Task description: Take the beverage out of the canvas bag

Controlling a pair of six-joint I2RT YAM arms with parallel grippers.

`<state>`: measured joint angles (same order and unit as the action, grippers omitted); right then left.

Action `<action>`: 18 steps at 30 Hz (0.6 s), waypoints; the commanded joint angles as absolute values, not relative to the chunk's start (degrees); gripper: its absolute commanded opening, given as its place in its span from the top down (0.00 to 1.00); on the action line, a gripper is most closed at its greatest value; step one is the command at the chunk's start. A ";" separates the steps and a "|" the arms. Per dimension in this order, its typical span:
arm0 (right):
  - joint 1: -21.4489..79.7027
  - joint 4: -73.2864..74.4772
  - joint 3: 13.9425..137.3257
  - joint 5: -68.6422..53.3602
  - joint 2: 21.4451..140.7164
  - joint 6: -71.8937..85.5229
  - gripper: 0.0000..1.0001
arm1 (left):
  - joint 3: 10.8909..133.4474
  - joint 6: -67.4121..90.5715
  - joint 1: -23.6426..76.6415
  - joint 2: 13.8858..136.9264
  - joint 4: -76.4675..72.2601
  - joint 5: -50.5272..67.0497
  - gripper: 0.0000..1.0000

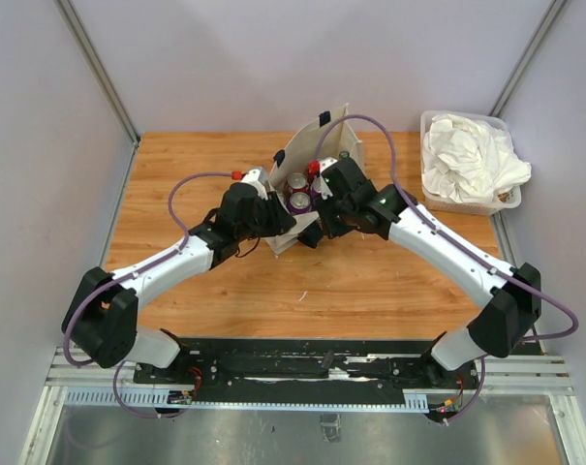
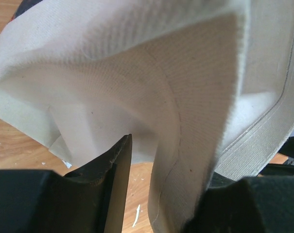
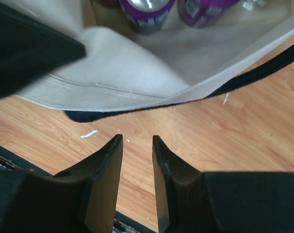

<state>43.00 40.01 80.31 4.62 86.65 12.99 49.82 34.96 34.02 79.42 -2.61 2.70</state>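
Observation:
The cream canvas bag [image 1: 310, 147] stands open at mid-table, one wall raised at the back. Inside it are purple beverage cans [image 1: 299, 201], seen from their silver tops, and two of them [image 3: 146, 7] show at the top of the right wrist view. My left gripper [image 1: 276, 210] is at the bag's near-left rim. A fold of the canvas wall [image 2: 195, 121] lies between its open fingers [image 2: 115, 174], against the right one. My right gripper [image 3: 137, 141] hovers over bare wood just in front of the bag [image 3: 122, 68], fingers slightly apart and holding nothing.
A clear tub of white cloths [image 1: 467, 160] sits at the back right corner. A navy strap [image 3: 263, 73] trails along the bag's lower edge on the wood. Grey walls enclose the table on three sides.

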 commanded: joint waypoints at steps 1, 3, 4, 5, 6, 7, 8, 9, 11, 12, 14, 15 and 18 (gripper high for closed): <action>44.21 41.51 87.76 6.24 82.76 12.56 0.67 | 49.83 34.09 35.16 82.43 1.97 3.65 0.61; 44.27 41.84 90.61 6.09 83.27 12.01 0.67 | 50.51 33.82 35.16 83.04 2.16 3.49 0.62; 44.27 42.03 91.96 5.93 83.83 11.80 0.66 | 50.86 33.64 35.16 83.42 2.31 3.34 0.62; 44.28 42.10 93.02 5.83 84.42 11.67 0.66 | 51.23 33.44 35.16 83.75 2.43 3.19 0.62; 44.30 42.06 93.67 5.73 85.13 11.60 0.66 | 51.56 33.34 35.18 84.21 2.52 3.22 0.63; 44.25 42.03 94.07 5.53 85.86 11.58 0.66 | 51.82 33.31 35.16 84.65 2.58 3.20 0.63; 44.35 41.87 94.22 5.34 86.55 11.60 0.66 | 51.93 33.31 35.16 85.18 2.57 3.25 0.63; 44.41 41.69 94.15 5.09 87.24 11.74 0.66 | 52.10 33.31 35.16 85.50 2.67 3.17 0.63; 44.46 40.69 93.20 4.70 88.31 11.96 0.66 | 52.35 33.23 35.16 86.70 2.80 3.25 0.64; 44.45 40.12 92.43 4.59 88.66 12.09 0.66 | 52.52 33.15 35.16 87.21 3.03 3.17 0.64; 44.42 39.27 90.99 4.64 89.56 12.10 0.66 | 52.71 32.92 35.16 88.11 3.15 3.22 0.65; 44.40 39.14 90.12 4.77 90.09 12.09 0.66 | 52.80 32.83 35.16 88.49 3.18 3.24 0.65; 44.42 39.18 88.09 5.33 91.68 12.04 0.67 | 53.06 32.70 35.16 89.54 3.31 2.99 0.66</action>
<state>43.48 39.31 90.70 4.93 89.67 12.29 53.74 34.68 34.28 86.21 -3.07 3.11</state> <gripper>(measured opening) 0.335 0.345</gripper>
